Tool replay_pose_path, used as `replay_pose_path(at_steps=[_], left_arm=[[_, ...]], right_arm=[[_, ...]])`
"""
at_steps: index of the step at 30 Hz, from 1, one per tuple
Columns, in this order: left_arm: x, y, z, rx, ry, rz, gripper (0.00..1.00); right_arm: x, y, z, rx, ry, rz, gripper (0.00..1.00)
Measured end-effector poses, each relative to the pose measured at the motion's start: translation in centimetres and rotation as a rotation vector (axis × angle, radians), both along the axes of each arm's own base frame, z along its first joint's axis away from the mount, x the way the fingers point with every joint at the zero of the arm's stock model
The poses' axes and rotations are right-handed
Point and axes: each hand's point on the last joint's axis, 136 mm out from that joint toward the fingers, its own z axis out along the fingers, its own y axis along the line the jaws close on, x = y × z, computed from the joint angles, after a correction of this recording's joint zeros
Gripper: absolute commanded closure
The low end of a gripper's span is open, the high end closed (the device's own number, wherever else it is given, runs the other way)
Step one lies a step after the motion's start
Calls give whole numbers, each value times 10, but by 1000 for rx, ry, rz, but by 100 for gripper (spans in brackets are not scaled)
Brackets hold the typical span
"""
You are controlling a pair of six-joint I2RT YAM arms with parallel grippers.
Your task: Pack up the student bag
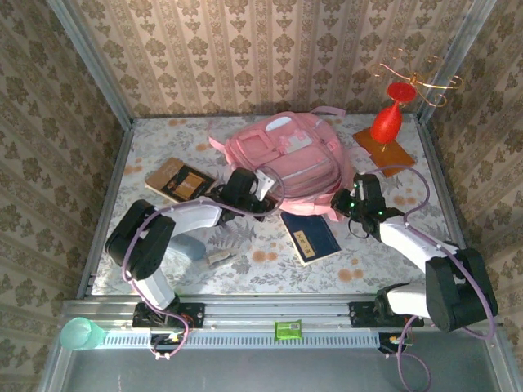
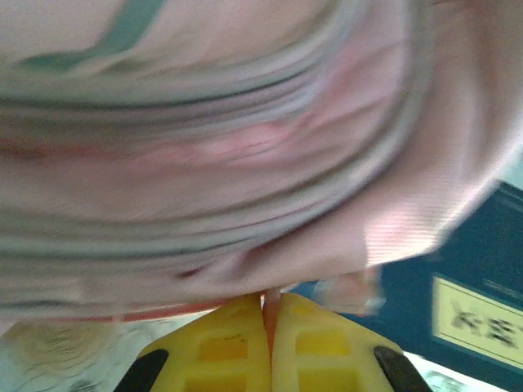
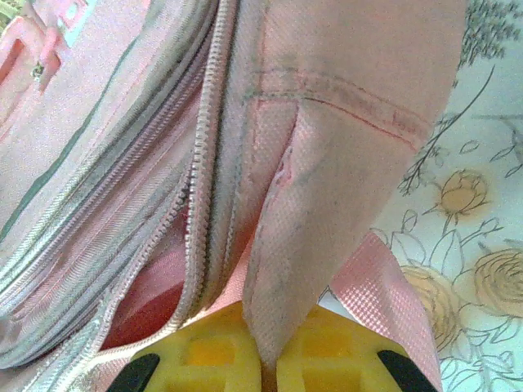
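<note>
On the floral tabletop (image 1: pixel 384 253), from above, the pink backpack (image 1: pixel 298 159) lies toward the back, my left pincer (image 1: pixel 255 189) at its near-left edge and my right pincer (image 1: pixel 347 198) at its near-right corner. My left wrist view shows that pincer clenched on a thin sliver of pink fabric. My right wrist view shows the other clamped on a fabric fold beside the zipper (image 3: pixel 204 163).

L fingers (image 1: pixel 261 188) & R fingers (image 1: pixel 350 199) seemingly pinch student bag (image 1: pixel 290 159) near edge.
</note>
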Motion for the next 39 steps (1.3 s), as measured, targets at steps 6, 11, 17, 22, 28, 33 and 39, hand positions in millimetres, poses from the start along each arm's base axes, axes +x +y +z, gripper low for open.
replay_pose_path(at_steps=[6, 11, 17, 22, 28, 33, 39], left_arm=[[20, 21, -13, 56, 9, 94, 100], [31, 33, -14, 82, 8, 141, 100], [61, 55, -9, 56, 50, 215, 100], [83, 56, -13, 24, 102, 231, 100], [94, 60, -16, -39, 170, 232, 100], [95, 66, -10, -109, 208, 204, 100], [98, 75, 2, -178, 252, 175, 100]], right_arm=[[0, -2, 2, -32, -15, 23, 100], [0, 1, 2, -49, -25, 63, 100], [1, 8, 5, -44, -37, 149, 100], [10, 9, 9, -39, -47, 198, 100], [11, 11, 4, -37, -25, 225, 100], [15, 12, 11, -33, -28, 229, 100], [16, 19, 17, -7, -38, 256, 100]])
